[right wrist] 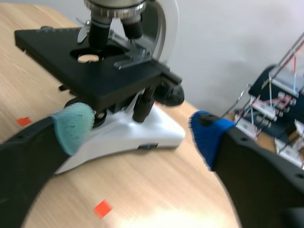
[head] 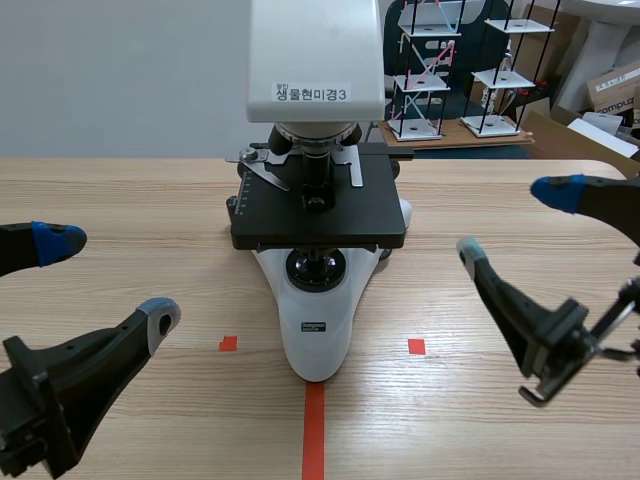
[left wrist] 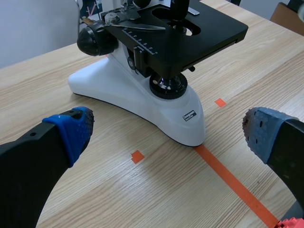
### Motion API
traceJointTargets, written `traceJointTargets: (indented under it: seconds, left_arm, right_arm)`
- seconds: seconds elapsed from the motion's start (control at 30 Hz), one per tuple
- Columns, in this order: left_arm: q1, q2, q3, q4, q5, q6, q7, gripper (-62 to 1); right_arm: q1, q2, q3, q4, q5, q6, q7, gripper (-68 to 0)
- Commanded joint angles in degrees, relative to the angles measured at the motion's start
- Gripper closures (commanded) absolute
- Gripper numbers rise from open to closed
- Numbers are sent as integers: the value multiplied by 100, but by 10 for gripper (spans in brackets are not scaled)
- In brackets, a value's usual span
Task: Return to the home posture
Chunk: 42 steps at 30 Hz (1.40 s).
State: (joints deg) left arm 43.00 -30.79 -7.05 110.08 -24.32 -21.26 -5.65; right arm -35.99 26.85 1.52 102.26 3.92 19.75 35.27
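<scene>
Pale wood-grain table (head: pixel 120 200) fills the view, and nearest to us are our own two grippers, low over it on either side. Our left gripper (head: pixel 110 278) hangs spread wide with nothing between its dotted pads (left wrist: pixel 71 130). Its wrist view looks through the gap at the white foot of the microscope (head: pixel 318 330), which lies ahead of the fingers and apart from them. Our right gripper (head: pixel 515 220) is likewise spread and empty, tilted, its lower finger near the microscope's right flank but not touching it. Between the two, the orange-red tape line (head: pixel 313 435) runs up to the front of the foot. Farther on comes the black stage (head: pixel 320 215) with its slide clip, then the objectives and the white head above. Beyond the table's far edge stand wire-frame models (head: pixel 430 70) and a cardboard box (head: pixel 615 85).

We judge both arms to be close to rest, with little left but to draw back. The danger lies in the path: the microscope sits between our grippers, and a retreat that swings inward rather than straight back could catch a spread finger on a stage corner or a focus knob (left wrist: pixel 97 40) and shove the instrument off its mark. The right gripper seems to have the least room, so we would lift before turning
</scene>
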Motion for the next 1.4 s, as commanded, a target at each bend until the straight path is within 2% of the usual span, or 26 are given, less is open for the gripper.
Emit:
traceJointTargets:
  seconds: [0.0,0.17,0.2,0.57,1.37]
  left_arm:
    - [-2,26,0,35,-35,-11,-79,-623]
    - [-2,26,0,35,-35,-11,-79,-623]
    - [-2,26,0,35,-35,-11,-79,-623]
    - [-2,26,0,35,-35,-11,-79,-623]
    - [-2,26,0,35,-35,-11,-79,-623]
  right_arm:
    - [-149,-179,122,70,92,59,278,-553]
    - [-828,-542,546,479,256,573,343,-567]
    - [-901,-584,608,562,254,603,341,-567]
    - [-970,-651,758,758,251,608,-17,-567]
    - [-970,-651,756,758,254,605,-15,-567]
